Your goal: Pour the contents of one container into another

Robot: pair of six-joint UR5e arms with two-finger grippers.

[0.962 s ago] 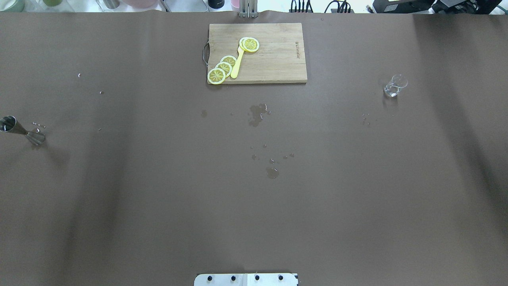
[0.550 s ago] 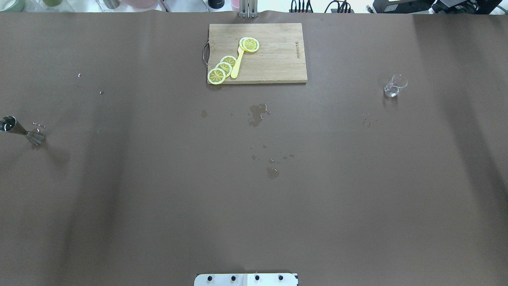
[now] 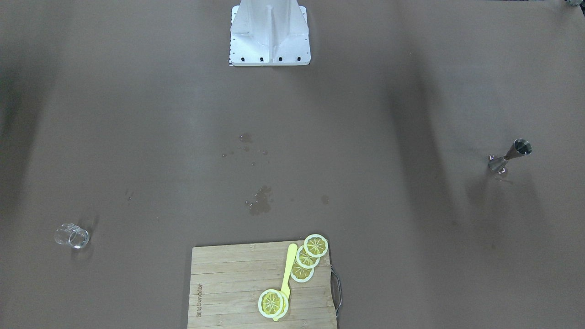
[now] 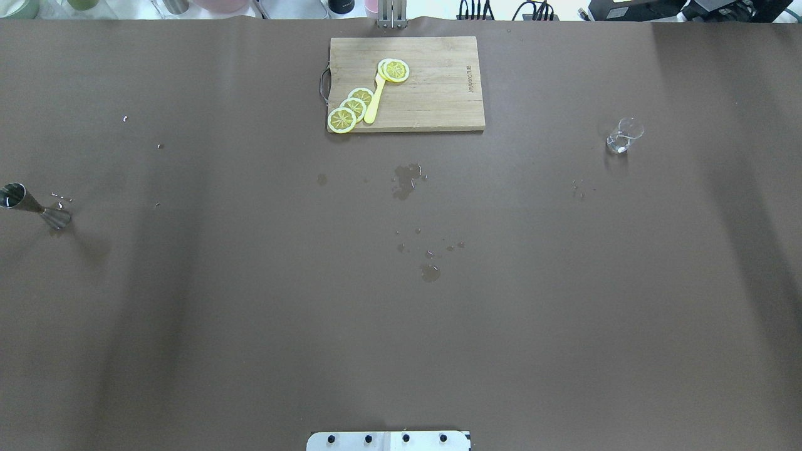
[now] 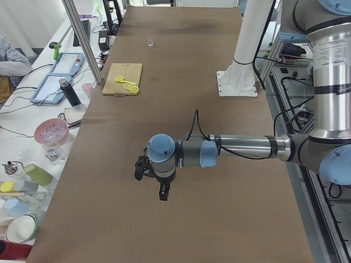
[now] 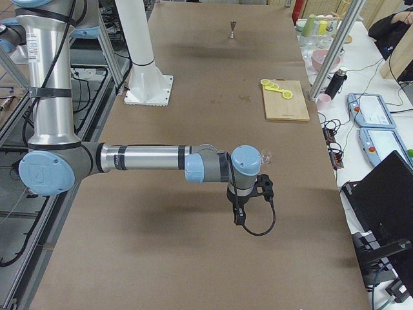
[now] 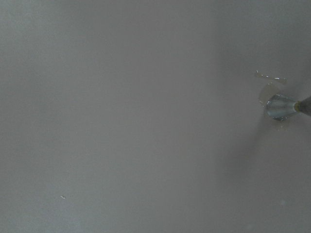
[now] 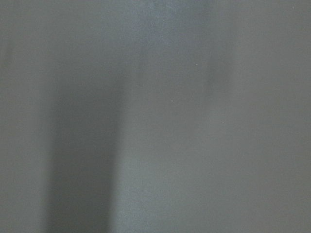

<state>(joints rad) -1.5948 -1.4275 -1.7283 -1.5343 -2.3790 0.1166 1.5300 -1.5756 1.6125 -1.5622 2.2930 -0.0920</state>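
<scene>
The small clear glass stands upright on the brown table's far right, also seen in the front view and beside the near arm in the right side view. The steel hourglass jigger stands at the far left edge, and its base shows at the right of the left wrist view. My left gripper hangs over the table in the left side view only. My right gripper hovers over bare table in the right side view only. I cannot tell whether either is open or shut.
A wooden cutting board with lemon slices and a yellow utensil lies at the far middle. Wet spots mark the cloth's centre. The white base plate sits at the near edge. Cups and bowls crowd a side bench.
The glass, the jigger and the board stay where they were. My right gripper has moved, and the soft shadows on the cloth shift slightly.
</scene>
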